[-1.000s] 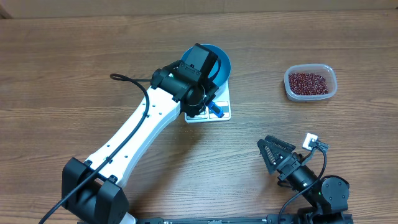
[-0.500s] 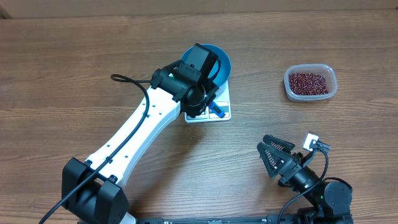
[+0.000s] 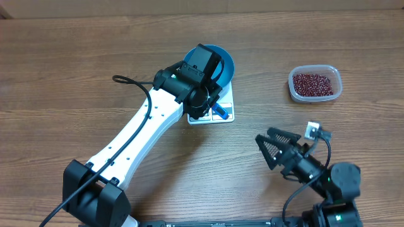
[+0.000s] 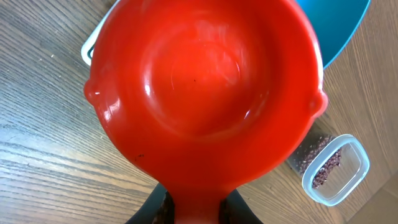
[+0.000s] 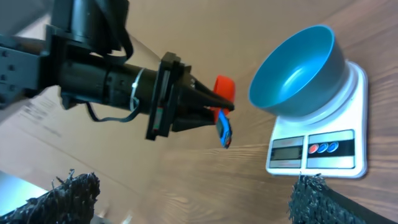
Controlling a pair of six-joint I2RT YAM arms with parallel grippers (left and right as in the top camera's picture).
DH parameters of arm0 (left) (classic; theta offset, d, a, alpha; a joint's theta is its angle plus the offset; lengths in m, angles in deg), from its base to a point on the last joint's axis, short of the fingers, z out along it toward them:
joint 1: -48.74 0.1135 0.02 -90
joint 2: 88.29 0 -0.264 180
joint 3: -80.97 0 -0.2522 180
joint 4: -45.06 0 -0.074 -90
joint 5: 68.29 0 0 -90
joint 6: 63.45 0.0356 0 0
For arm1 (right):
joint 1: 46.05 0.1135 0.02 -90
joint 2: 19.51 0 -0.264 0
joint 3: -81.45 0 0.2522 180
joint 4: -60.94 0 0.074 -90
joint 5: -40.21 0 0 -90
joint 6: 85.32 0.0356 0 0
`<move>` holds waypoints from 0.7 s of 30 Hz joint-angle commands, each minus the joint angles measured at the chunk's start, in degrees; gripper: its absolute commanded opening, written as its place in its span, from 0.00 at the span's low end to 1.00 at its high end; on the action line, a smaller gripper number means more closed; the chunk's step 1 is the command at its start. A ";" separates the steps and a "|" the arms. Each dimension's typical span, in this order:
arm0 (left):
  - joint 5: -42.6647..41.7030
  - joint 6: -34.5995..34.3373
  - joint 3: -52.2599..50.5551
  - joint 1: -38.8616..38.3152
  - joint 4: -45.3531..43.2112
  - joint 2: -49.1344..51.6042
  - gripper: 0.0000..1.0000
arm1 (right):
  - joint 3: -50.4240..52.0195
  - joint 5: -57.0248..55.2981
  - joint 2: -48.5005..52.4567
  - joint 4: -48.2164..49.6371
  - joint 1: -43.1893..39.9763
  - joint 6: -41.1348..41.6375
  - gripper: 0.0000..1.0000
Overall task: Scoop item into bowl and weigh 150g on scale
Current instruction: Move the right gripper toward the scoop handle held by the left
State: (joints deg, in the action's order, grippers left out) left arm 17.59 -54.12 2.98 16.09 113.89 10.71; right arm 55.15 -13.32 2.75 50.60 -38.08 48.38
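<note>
Beans [image 3: 310,84], too many and too small to count, lie as one loose dark red-brown heap inside a single clear plastic tub [image 3: 332,94] at the right of the wooden surface [image 3: 76,63]. The tub stands well apart from the other things.

One blue bowl [image 5: 298,68] sits on top of one white scale [image 5: 320,165] near the middle of the surface. The right wrist view shows the bowl's inside as plain smooth blue. On the scale's front edge, clear of the bowl, are one display window and three small round buttons beside it.

Two arms are in view. The left gripper [image 5: 214,102] reaches in from the near left, and its jaws are clamped on the handle of one red scoop [image 4: 205,87]. In the left wrist view the scoop's round cup fills most of the picture, glossy bare red inside, with the handle running down between the jaws. Behind it that view shows an edge of the bowl at upper right, a corner of the scale at upper left and the tub at lower right. From the right wrist view the scoop hangs above the surface, just left of the bowl and scale, with a blue end on its handle.

The right gripper [image 3: 268,151] is at the near right, its jaws spread wide and holding nothing, well apart from both tub and scale.
</note>
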 commanded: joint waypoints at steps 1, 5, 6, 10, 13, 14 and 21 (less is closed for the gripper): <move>-0.02 -0.42 1.01 -0.17 -0.07 0.00 0.04 | -4.52 1.33 6.45 0.35 0.35 -6.99 1.00; -0.07 -0.61 1.01 -0.17 -0.07 0.00 0.04 | -7.43 1.44 14.12 2.01 0.39 -8.24 0.95; -0.04 -0.61 1.01 -0.17 -0.07 0.00 0.04 | -7.78 1.70 15.72 3.15 0.59 -8.28 0.94; -0.04 -0.68 1.01 -0.17 -0.07 0.00 0.04 | -7.91 2.62 22.12 10.93 3.54 -8.66 0.91; -0.04 -0.81 1.01 -0.17 -0.07 0.00 0.04 | -7.91 1.57 26.95 15.82 7.08 -8.66 0.90; -0.04 -0.81 1.01 -0.17 -0.07 0.00 0.04 | -7.96 0.70 28.41 16.96 8.22 -8.63 0.91; -0.04 -0.81 1.01 -0.17 -0.07 0.00 0.04 | -9.40 -6.32 38.73 24.09 14.29 -8.63 0.84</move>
State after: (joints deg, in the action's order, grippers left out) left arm 17.59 -54.14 2.98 16.09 113.85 10.71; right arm 48.46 -15.68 39.08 73.38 -25.23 40.38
